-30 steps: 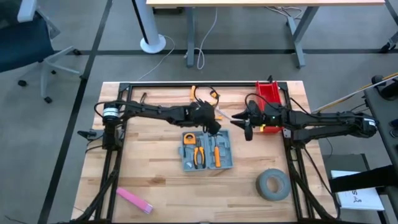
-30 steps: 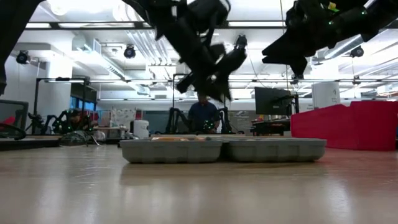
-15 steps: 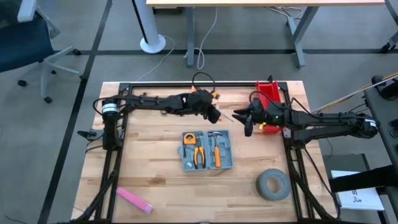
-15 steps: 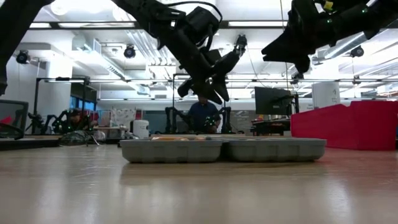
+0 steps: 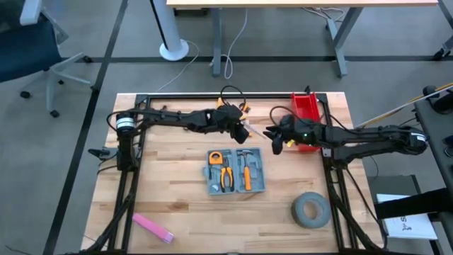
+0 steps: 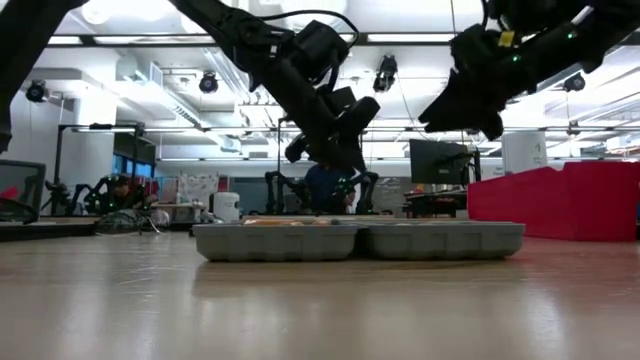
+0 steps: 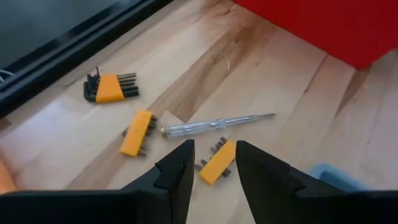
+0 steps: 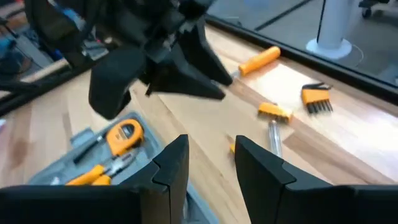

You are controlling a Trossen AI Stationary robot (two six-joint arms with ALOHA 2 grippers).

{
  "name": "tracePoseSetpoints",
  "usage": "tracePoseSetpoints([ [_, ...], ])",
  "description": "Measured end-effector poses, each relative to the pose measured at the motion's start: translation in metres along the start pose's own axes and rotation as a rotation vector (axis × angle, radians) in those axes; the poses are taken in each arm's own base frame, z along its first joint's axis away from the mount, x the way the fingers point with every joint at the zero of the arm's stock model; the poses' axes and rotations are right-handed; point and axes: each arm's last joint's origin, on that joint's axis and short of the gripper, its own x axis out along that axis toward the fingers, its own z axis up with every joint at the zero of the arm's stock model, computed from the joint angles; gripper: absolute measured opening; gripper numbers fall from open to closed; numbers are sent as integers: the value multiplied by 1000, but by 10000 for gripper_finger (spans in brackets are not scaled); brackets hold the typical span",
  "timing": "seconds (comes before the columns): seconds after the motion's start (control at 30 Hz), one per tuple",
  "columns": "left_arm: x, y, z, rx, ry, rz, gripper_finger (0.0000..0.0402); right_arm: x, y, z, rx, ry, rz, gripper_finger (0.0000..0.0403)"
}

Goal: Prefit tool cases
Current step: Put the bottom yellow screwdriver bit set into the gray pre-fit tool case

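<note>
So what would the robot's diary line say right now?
left gripper: open, above a yellow bit holder | right gripper: open, empty | tool case: open on table, partly filled

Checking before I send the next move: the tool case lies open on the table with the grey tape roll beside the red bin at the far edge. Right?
Not quite. The high view shows the grey tape roll near the table's front right corner, well apart from the red bin. The rest holds: the tool case lies open mid-table, and the red bin sits at the far edge.
</note>
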Motion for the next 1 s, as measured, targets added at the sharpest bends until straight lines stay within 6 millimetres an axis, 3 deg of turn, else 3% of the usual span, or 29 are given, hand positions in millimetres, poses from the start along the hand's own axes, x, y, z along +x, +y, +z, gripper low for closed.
tracePoseSetpoints([
  [0.13, 2, 10, 3, 48, -5, 19, 115, 13, -4, -3, -8, 10, -40, 113],
  [0.4, 7, 32, 10, 41, -19, 51, 114, 42, -34, 3, 63, 51, -92, 98],
  [0.57, 11, 35, -5, 11, 45, -26, 122, 53, -46, 12, 74, 62, -89, 89],
  [0.77, 15, 40, -30, -52, 125, -33, 136, 58, -46, 16, 53, 39, -79, 90],
  [1.0, 15, 36, -28, -108, 130, -58, 148, 61, -45, 13, 91, 71, -24, 102],
])
